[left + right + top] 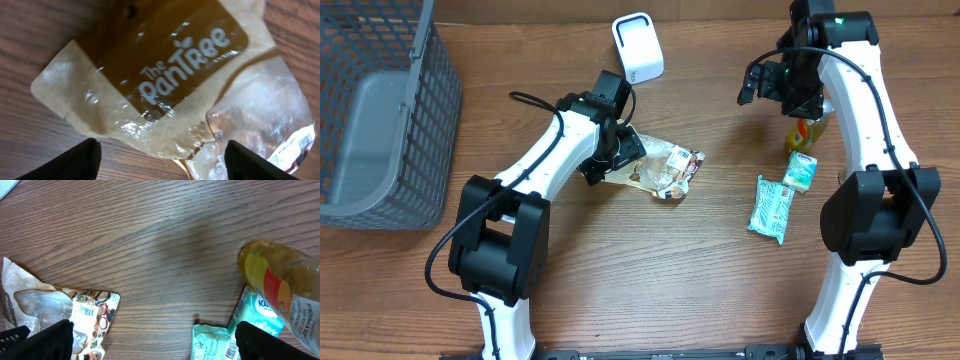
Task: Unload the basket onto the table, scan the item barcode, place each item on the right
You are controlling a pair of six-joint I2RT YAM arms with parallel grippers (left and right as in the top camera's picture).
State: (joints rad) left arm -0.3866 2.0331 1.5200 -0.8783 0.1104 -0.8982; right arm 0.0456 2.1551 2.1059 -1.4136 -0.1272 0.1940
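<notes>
Only the left wrist view shows the "The Pantree" print on the bag point(185, 65), which lies on the table point(30, 35). The left hand point(160, 161) hovers over it, open and empty; the right hand point(155, 341) is also open.

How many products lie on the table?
4: snack bag by the left arm; yellow bottle, green pack, teal packet by the right arm. More might hide under the arms.
</notes>
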